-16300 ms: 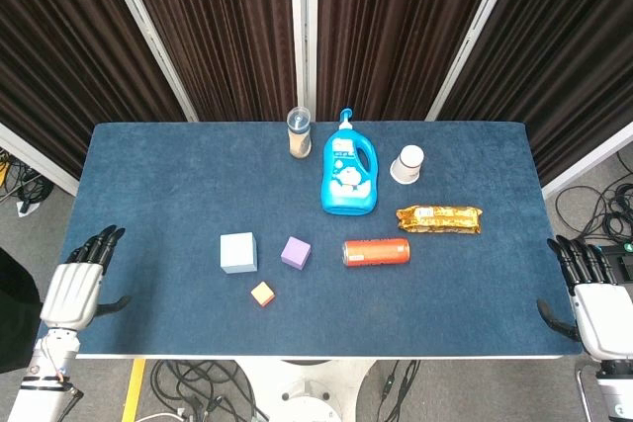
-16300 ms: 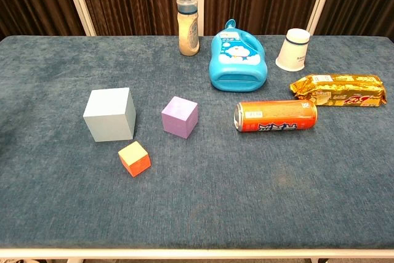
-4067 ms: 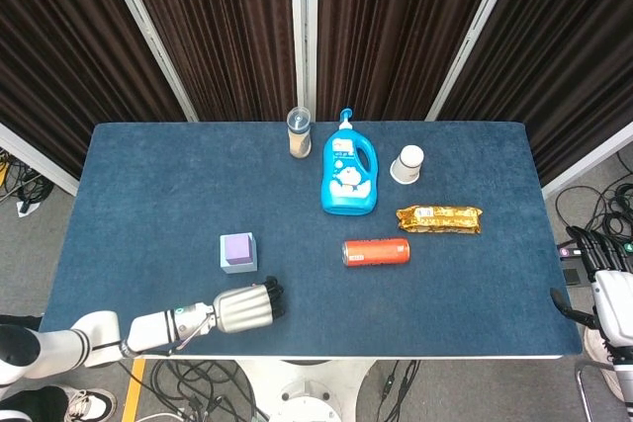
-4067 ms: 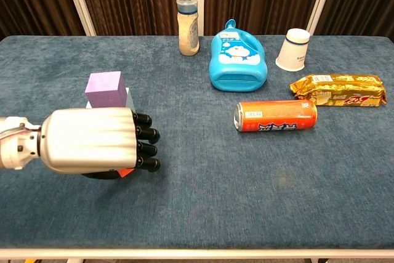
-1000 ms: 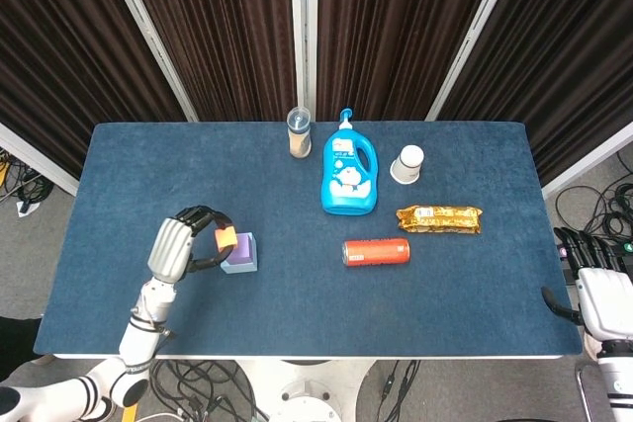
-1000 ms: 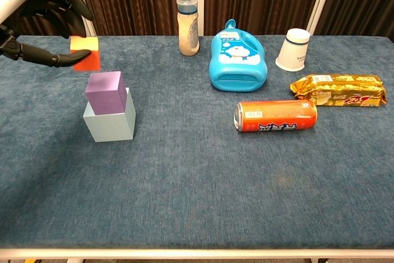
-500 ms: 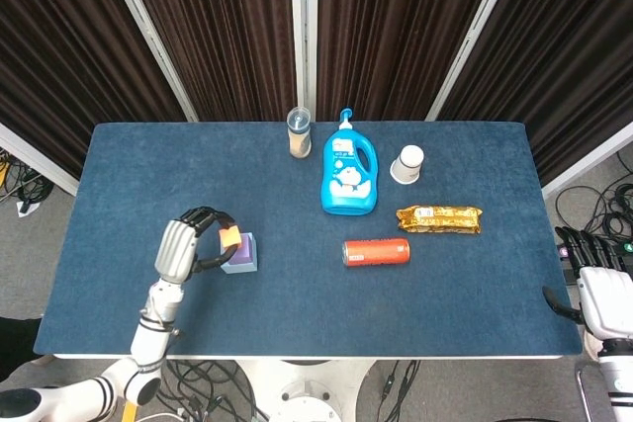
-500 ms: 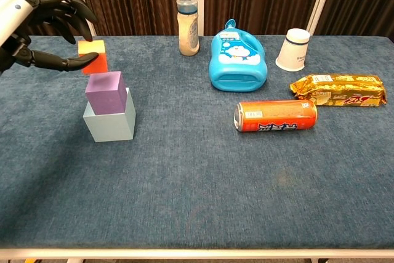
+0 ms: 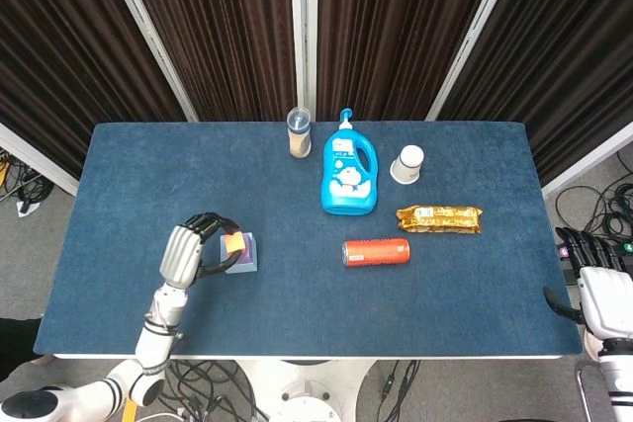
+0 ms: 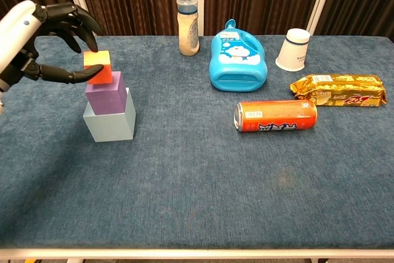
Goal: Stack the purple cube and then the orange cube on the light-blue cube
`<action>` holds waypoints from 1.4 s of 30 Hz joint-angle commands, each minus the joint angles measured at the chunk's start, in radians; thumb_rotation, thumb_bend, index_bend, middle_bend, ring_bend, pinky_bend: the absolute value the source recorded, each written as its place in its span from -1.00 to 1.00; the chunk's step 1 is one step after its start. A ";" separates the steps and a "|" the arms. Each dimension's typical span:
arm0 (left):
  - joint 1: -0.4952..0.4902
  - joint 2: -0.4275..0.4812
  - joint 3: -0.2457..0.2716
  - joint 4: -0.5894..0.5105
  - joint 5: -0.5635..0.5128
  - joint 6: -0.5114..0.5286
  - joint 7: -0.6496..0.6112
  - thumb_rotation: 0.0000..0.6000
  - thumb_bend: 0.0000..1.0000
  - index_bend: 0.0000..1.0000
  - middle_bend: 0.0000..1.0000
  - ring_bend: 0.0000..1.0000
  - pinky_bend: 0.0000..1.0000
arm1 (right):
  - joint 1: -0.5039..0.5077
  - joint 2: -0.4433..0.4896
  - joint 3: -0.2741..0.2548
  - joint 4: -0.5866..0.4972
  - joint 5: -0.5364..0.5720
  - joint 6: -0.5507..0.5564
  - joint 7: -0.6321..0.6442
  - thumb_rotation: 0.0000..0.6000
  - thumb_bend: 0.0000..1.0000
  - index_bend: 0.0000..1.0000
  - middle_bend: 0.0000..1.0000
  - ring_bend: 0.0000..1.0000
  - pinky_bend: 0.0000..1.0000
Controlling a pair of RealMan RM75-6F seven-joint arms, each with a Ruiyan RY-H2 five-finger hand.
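The left hand [image 10: 46,44] pinches the orange cube [image 10: 98,67] between a thumb below and fingertips [image 10: 90,42] above, the remaining fingers curled over it. In the chest view the orange cube sits at the top of the purple cube [image 10: 107,92], overhanging toward its left edge; whether its underside fully rests on the purple cube or hangs just above it cannot be told. The purple cube stands on the light-blue cube [image 10: 111,122], set toward the front of that cube's top face, and the light-blue cube stands on the blue table cloth [image 10: 203,183] at the near left. In the head view the same left hand [image 9: 190,247] lies at the left of the stack with the orange cube [image 9: 233,242] showing beside the dark fingers, above the purple cube [image 9: 246,253]. The right hand [image 9: 594,289] shows only in the head view, off the table's right edge near the front corner, holding nothing, its dark fingers pointing up and lying close together. Toward the back of the table stand a capped bottle [image 10: 188,24] and, just beside it to the right, a blue detergent jug [image 10: 237,63] lying flat. A white paper cup [image 10: 293,48] stands inverted further right. An orange can [image 10: 275,116] lies on its side in front of the jug, and a gold snack packet [image 10: 338,89] lies near the can's right end, apart from it.
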 commanded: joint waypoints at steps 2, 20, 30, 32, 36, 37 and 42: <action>-0.002 -0.010 0.001 0.016 0.003 0.001 -0.010 1.00 -0.41 -0.05 0.29 -0.14 -0.06 | 0.000 0.000 0.000 0.001 0.000 0.000 0.001 1.00 -0.54 -0.92 -0.86 -1.00 -1.00; -0.017 -0.039 0.004 0.052 0.009 -0.009 -0.048 1.00 -0.41 -0.05 0.29 -0.14 -0.06 | 0.004 -0.001 0.002 -0.001 0.010 -0.007 -0.006 1.00 -0.54 -0.92 -0.86 -1.00 -1.00; -0.024 -0.041 0.001 0.065 0.014 -0.002 -0.058 1.00 -0.41 -0.05 0.29 -0.14 -0.06 | 0.000 0.004 0.004 -0.001 0.010 -0.001 0.008 1.00 -0.54 -0.92 -0.86 -1.00 -1.00; -0.025 -0.037 0.001 0.056 0.014 0.000 -0.057 1.00 -0.41 -0.05 0.29 -0.14 -0.06 | 0.000 0.004 0.003 0.000 0.008 -0.001 0.009 1.00 -0.54 -0.92 -0.86 -1.00 -1.00; -0.027 -0.033 0.004 0.049 0.019 0.000 -0.054 1.00 -0.41 -0.05 0.29 -0.14 -0.06 | 0.000 0.002 0.001 0.002 0.005 -0.001 0.006 1.00 -0.54 -0.92 -0.86 -1.00 -1.00; -0.027 -0.032 0.005 0.050 0.018 -0.001 -0.055 1.00 -0.41 -0.05 0.29 -0.14 -0.06 | 0.000 0.001 0.001 0.002 0.006 -0.002 0.004 1.00 -0.54 -0.92 -0.86 -1.00 -1.00; -0.033 -0.034 0.009 0.066 0.021 -0.009 -0.069 1.00 -0.41 -0.05 0.29 -0.14 -0.06 | 0.003 -0.001 0.003 0.001 0.013 -0.007 -0.005 1.00 -0.54 -0.92 -0.86 -1.00 -1.00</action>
